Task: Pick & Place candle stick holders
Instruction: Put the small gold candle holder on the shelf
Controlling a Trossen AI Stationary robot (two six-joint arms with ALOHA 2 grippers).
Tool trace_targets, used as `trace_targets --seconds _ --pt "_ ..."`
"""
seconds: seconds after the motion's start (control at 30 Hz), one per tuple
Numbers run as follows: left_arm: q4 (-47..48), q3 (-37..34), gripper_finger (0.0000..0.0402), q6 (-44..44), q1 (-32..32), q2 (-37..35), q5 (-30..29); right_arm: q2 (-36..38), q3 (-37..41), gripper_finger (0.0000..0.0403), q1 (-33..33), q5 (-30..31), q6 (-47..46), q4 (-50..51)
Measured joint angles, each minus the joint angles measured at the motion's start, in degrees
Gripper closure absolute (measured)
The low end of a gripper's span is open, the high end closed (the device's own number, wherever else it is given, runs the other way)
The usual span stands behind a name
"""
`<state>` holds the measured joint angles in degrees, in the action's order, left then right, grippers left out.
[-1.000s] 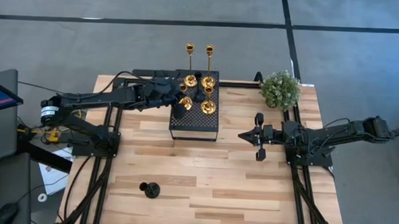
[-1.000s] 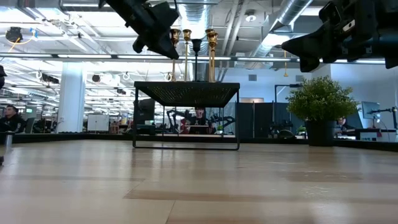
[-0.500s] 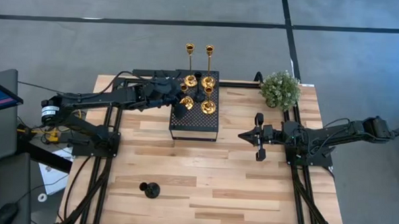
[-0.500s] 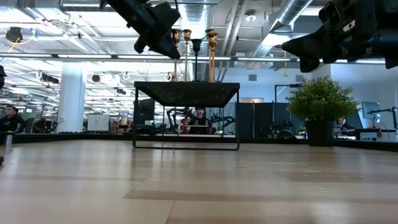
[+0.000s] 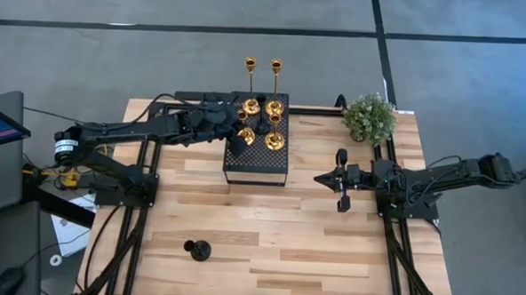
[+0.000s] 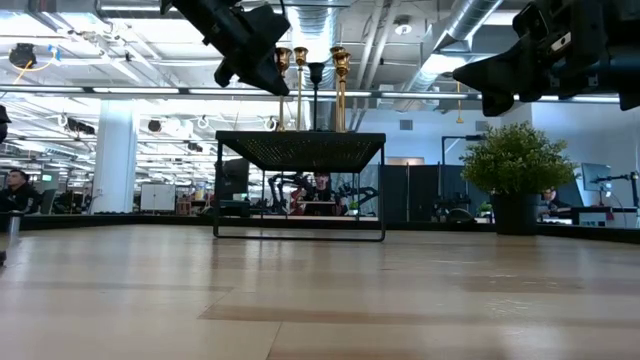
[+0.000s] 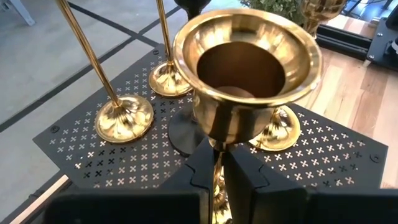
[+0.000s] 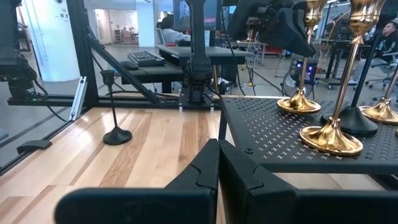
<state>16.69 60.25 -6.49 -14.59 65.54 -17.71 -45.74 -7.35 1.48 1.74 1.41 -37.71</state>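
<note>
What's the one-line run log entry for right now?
left gripper: shut on gold candle holder over black platform | right gripper: shut, idle

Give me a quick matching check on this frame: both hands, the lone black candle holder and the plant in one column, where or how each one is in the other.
1. left hand
2. right hand
3. lone black candle holder
4. plant

A. standing on the bare table, away from the platform
B. shut on the stem of a gold candle holder, above the platform
C. at the table's back edge, right of the platform
D. shut, holding nothing, over the table right of the platform

Pairs: 1-B, 2-D, 3-A, 4-C
</note>
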Motion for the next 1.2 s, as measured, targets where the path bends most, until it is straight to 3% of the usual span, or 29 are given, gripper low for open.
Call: trace_targets --seconds 0.93,1.2 --pt "-0.4 0.1 0.0383 -1.5 0.0 2.0 0.0 0.0 0.0 0.0403 0.0 -0.2 -1.0 0.2" --pt "0.4 -0.1 0.0348 -1.3 0.0 1.7 0.2 0.0 0.0 0.0403 0.0 -0.2 -1.0 0.6"
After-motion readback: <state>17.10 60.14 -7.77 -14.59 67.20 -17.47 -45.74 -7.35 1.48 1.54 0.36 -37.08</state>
